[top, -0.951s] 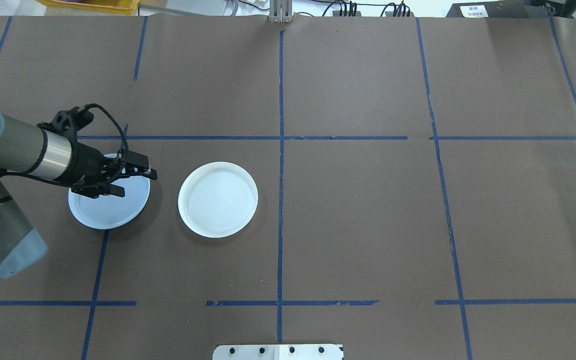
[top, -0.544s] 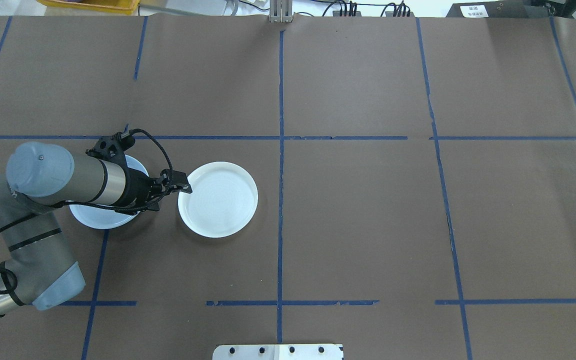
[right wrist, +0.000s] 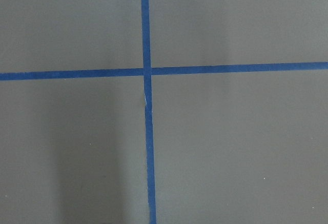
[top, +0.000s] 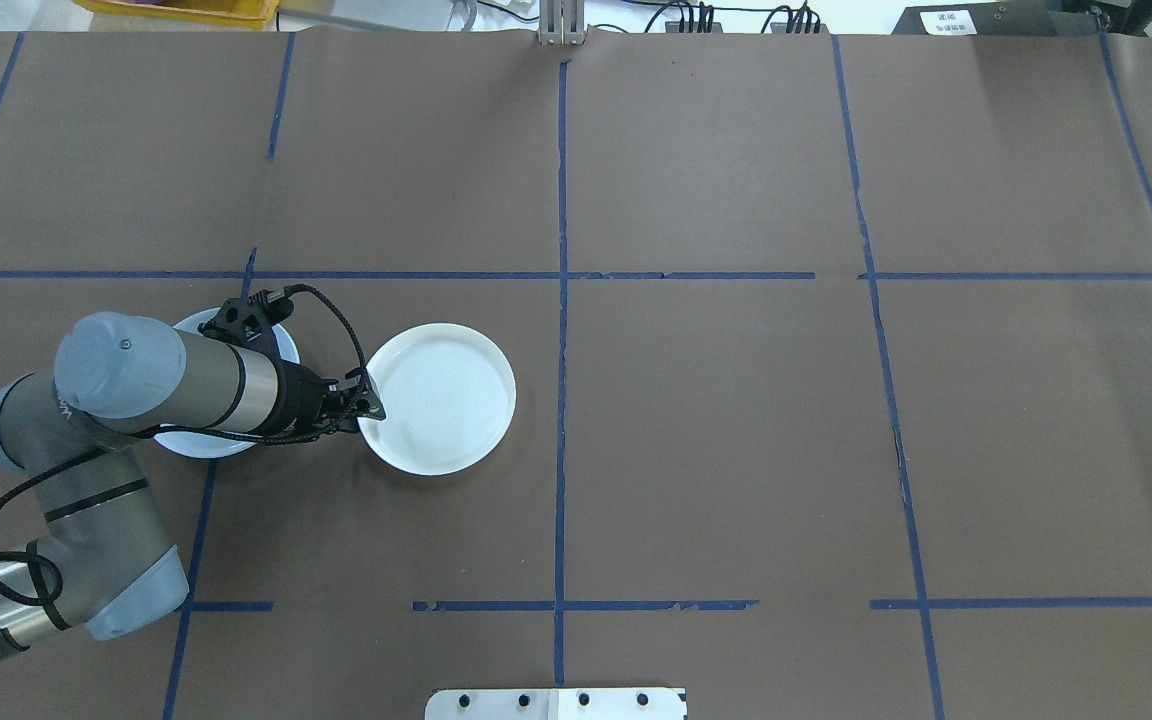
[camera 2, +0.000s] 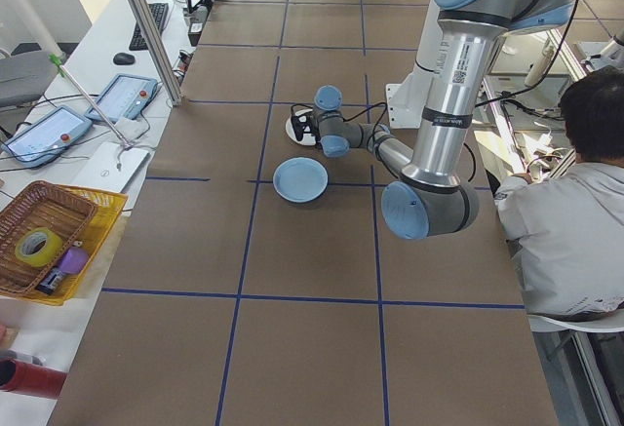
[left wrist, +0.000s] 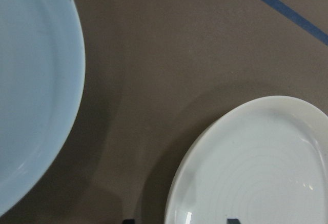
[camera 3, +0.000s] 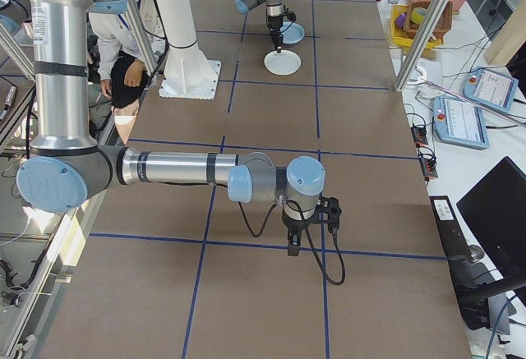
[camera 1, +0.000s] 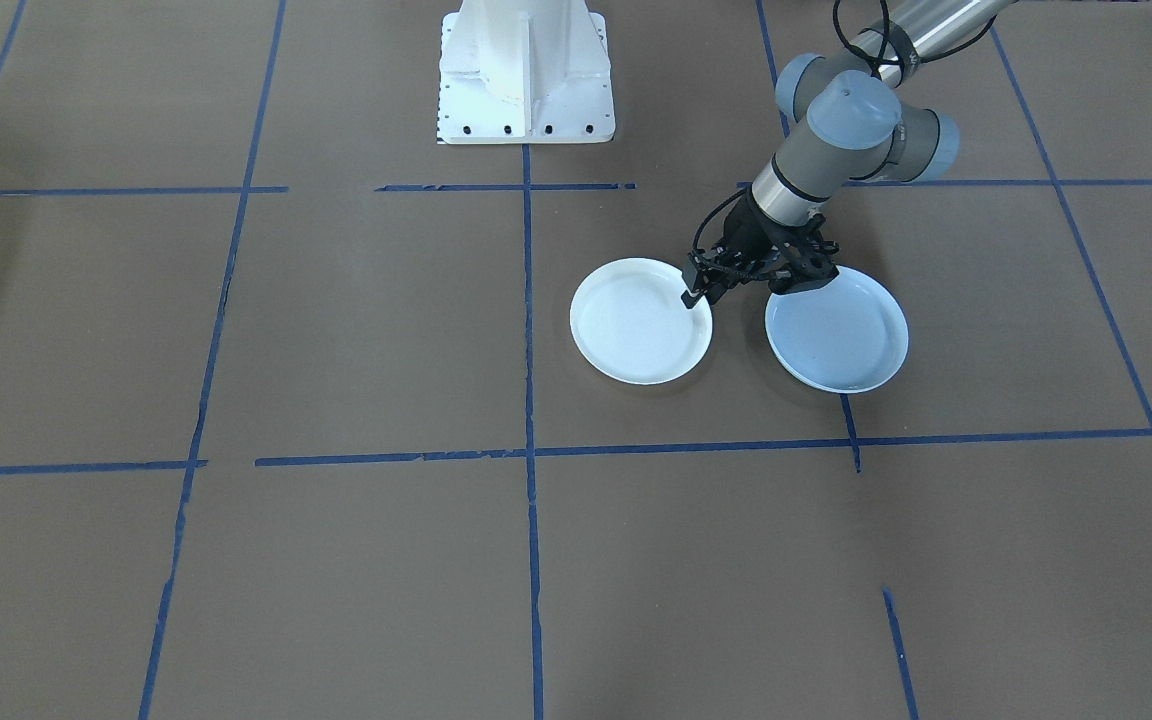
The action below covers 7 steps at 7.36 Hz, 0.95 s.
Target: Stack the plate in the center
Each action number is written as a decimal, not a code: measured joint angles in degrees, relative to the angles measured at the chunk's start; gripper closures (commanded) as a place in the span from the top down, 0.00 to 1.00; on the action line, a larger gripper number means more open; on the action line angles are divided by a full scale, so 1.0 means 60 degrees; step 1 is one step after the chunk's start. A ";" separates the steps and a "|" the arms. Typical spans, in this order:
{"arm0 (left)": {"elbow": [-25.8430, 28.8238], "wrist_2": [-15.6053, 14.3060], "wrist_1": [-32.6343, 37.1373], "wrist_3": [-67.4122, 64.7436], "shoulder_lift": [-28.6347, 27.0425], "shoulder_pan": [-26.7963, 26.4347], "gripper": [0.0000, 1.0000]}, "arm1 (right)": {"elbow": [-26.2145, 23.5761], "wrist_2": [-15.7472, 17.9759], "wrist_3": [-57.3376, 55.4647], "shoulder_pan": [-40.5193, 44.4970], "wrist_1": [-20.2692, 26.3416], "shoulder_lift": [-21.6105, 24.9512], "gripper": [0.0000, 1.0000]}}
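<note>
Brown paper covers the worktop [top: 736,450], cut into squares by blue tape lines [top: 561,400]. A seated person [camera 2: 570,212] waits beside it; a basket [camera 2: 44,236] with tape rolls sits on a side bench. No writing is legible. The pale blue plate [camera 1: 839,335] lies just beside the white plate [camera 1: 641,322]. The left end effector [camera 1: 696,290] hovers at the white plate's rim, the blue plate at its 4 o'clock from the front; its jaws look parted. The right end effector [camera 3: 294,246] points down, state unclear.

overhead: behind robot, looking down
front: faces robot, steep
sides: table ends, farther back
wrists: super close
shared: white plate [top: 436,398], overhead, front and left wrist
</note>
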<state>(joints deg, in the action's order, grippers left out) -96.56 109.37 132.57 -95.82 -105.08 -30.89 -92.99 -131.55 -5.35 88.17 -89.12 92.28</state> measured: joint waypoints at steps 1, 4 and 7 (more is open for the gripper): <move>0.0004 0.0015 -0.0003 0.0010 0.0003 0.0003 0.34 | 0.0000 0.0005 -0.0001 0.0002 0.0000 0.0000 1.00; 0.0125 0.0041 0.0021 0.0021 0.0005 0.0007 0.20 | 0.0000 0.0010 0.0004 -0.0002 0.0003 0.0000 1.00; 0.0145 0.0138 0.0028 0.0031 -0.0003 0.0014 0.00 | 0.0000 -0.0002 -0.0001 -0.0003 0.0001 0.0000 1.00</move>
<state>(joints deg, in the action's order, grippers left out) -95.68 110.19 132.74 -95.63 -105.10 -30.81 -92.99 -131.56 -5.36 88.16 -89.11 92.28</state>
